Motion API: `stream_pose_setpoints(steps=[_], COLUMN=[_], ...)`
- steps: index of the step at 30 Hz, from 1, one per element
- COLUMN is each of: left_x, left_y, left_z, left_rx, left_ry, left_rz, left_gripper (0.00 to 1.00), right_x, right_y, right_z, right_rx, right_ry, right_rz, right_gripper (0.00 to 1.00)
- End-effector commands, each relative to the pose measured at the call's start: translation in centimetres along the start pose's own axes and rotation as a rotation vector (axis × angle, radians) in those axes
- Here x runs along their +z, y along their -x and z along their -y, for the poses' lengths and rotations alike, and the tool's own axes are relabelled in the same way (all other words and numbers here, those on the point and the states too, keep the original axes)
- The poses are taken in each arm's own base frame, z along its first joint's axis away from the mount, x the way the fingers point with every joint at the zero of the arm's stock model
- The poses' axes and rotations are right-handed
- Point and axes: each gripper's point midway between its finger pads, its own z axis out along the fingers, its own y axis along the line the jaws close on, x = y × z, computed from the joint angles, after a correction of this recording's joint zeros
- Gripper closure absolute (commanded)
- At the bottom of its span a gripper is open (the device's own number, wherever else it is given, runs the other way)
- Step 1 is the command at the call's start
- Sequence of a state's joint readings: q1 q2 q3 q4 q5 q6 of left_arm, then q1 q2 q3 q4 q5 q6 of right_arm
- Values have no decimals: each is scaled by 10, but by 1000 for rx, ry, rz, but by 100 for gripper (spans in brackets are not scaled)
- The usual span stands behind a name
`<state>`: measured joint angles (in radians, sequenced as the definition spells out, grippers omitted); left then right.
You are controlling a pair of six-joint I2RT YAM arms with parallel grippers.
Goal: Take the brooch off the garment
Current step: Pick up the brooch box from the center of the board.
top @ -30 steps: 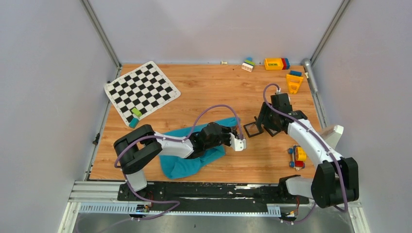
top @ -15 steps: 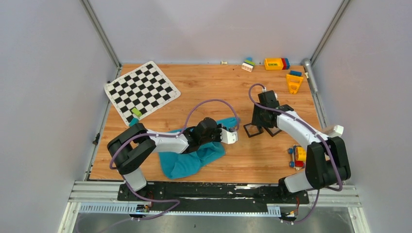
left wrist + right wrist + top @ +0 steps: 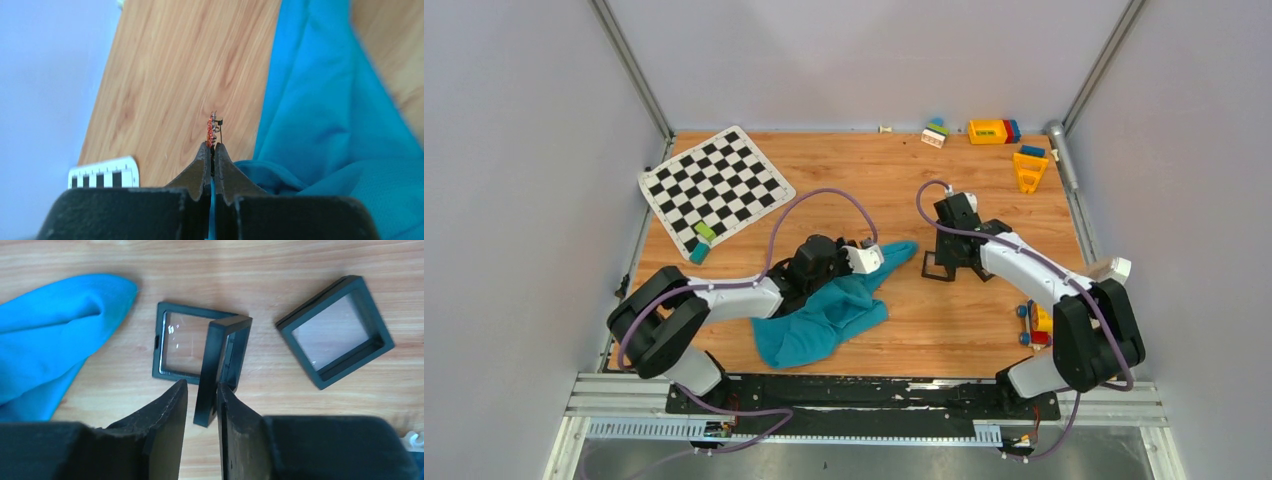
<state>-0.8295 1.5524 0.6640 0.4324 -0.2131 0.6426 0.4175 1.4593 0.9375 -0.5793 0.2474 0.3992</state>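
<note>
Top view: garment [image 3: 824, 318] is seen crumpled on the bench [image 3: 874, 190], at 7 o'clock from its centre. Left wrist: left tool [image 3: 212, 150] is clamped fully closed on the brooch [image 3: 212, 127], with the garment at 3 o'clock. Right wrist: right tool [image 3: 201, 385] is narrowly parted astride an upright box lid [image 3: 222, 360]; whether it grips cannot be told.

A wooden bench [image 3: 844, 180] carries a black-and-white checkered mat [image 3: 715, 188] at far left, a green block [image 3: 705, 233] and a teal block [image 3: 698, 253] at its near corner. Coloured toy blocks [image 3: 990, 131] line the far right. Three black square frames [image 3: 336, 331] sit mid-bench, one upright. A toy car [image 3: 1036, 323] rests near the right edge.
</note>
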Motion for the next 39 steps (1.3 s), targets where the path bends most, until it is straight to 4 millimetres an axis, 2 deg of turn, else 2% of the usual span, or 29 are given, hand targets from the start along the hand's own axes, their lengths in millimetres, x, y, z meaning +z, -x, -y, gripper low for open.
stream_pose_setpoints(steps=[1, 4, 7, 9, 12, 13, 14, 15, 16, 21, 25, 29, 34, 36, 39], left_x=[-19, -20, -20, -19, -10, -4, 4, 7, 14, 27, 29, 31, 35, 34, 29], left_y=[77, 93, 119, 132, 140, 140, 135, 139, 133, 131, 133, 137, 137, 137, 140], left_z=[4, 8, 23, 31, 35, 37, 44, 44, 52, 67, 75, 77, 84, 86, 88], left_rx=[59, 128, 174, 189, 210, 216, 235, 241, 253, 273, 288, 306, 324, 335, 351], left_ry=[-27, -15, -98, -148, -146, -137, -148, -137, -150, -162, -187, -190, -209, -211, -206], left_rz=[322, 376, 456, 508, 546, 554, 543, 561, 552, 588, 607, 611, 608, 610, 623], left_gripper=[100, 100, 100, 100, 100, 100, 100, 100, 100, 100, 100, 100, 100, 100, 100], right_x=[-26, -39, -50, -55, -55, -54, -52, -50, -49, -35, -25, -19, -26, -35, -51], right_y=[3, -1, -4, -5, -5, -5, -4, -3, -2, 7, 11, 8, 5, 3, -1], right_z=[-20, -23, -25, -25, -25, -25, -26, -26, -26, -19, -18, -18, -22, -24, -30], right_rx=[38, 48, 50, 54, 62, 61, 61, 61, 60, 77, 86, 83, 81, 79, 69], right_ry=[113, 164, 210, 224, 225, 220, 215, 209, 203, 119, 83, 72, 122, 161, 237], right_rz=[38, 48, 56, 65, 67, 64, 60, 57, 54, 61, 57, 48, 56, 64, 73], right_gripper=[71, 80, 82, 88, 90, 85, 75, 69, 67, 57, 57, 67, 95, 99, 100])
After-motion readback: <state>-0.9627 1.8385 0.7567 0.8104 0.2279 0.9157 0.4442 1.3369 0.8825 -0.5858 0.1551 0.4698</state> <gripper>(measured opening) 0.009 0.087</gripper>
